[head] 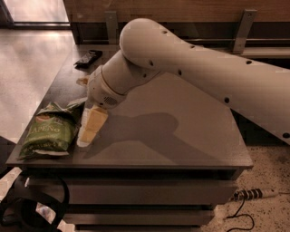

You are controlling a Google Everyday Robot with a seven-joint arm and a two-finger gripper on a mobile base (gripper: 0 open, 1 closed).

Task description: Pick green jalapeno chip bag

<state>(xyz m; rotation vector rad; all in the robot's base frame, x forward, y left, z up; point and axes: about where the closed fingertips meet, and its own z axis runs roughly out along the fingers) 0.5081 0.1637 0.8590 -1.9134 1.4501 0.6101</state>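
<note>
This looks like an office break area or a similar indoor workplace, though I cannot be sure. A dark grey table [181, 149] with drawer-like fronts [149, 195] stands on a speckled floor [267, 163], where a power strip [253, 194] lies at the near right. A wood-panelled wall [204, 9] with metal brackets [240, 29] runs along the far side, and polished pale flooring [36, 63] stretches away at the far left. My gripper [90, 129] hangs over the table's left part, just beside a green chip bag [50, 133].
</note>
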